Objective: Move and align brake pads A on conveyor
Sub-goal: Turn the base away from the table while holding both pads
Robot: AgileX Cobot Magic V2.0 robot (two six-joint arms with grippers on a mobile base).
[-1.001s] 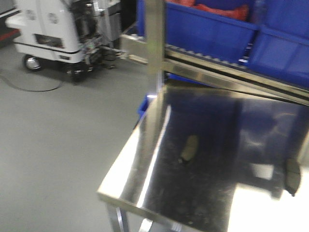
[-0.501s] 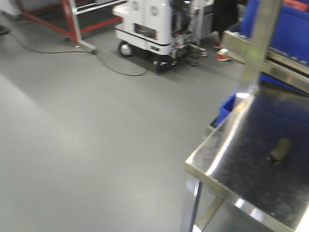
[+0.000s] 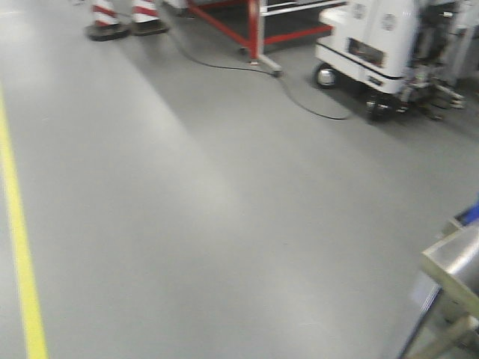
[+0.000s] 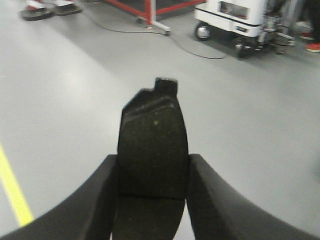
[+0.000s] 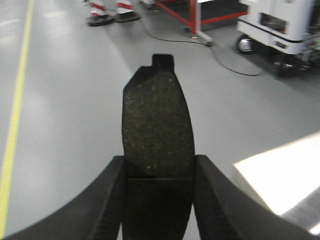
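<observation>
Swinging left since the earlier frames, the front view had lost most of the shiny steel table (image 3: 453, 262); only its near corner showed at the lower right, with a sliver of blue (image 3: 471, 215) just above it. The two pads that had lain on that tabletop and the blue bins on the rack behind it had passed out of view. Bare grey floor (image 3: 224, 209) filled the frame instead, with a yellow line (image 3: 19, 247) down the left edge, red-and-white cones (image 3: 120, 19) at the far left, a red frame (image 3: 254, 26) beside them, and a black cable (image 3: 299, 93) trailing to a white cart (image 3: 374, 45) at the far right.

Neither arm showed in that view; only the wrist cameras gave the pads. The left gripper (image 4: 152, 167) was closed on a brake pad (image 4: 152, 140), its dark fingers (image 4: 100, 200) pressed against the pad's two long sides. The pad stood upright over the floor, friction face to the camera and metal tab at the top. The right gripper (image 5: 159, 170) clasped a second brake pad (image 5: 157, 120) the same way, fingers (image 5: 107, 200) tight on both sides. Only the right wrist view caught the bright tabletop, at its lower right.
</observation>
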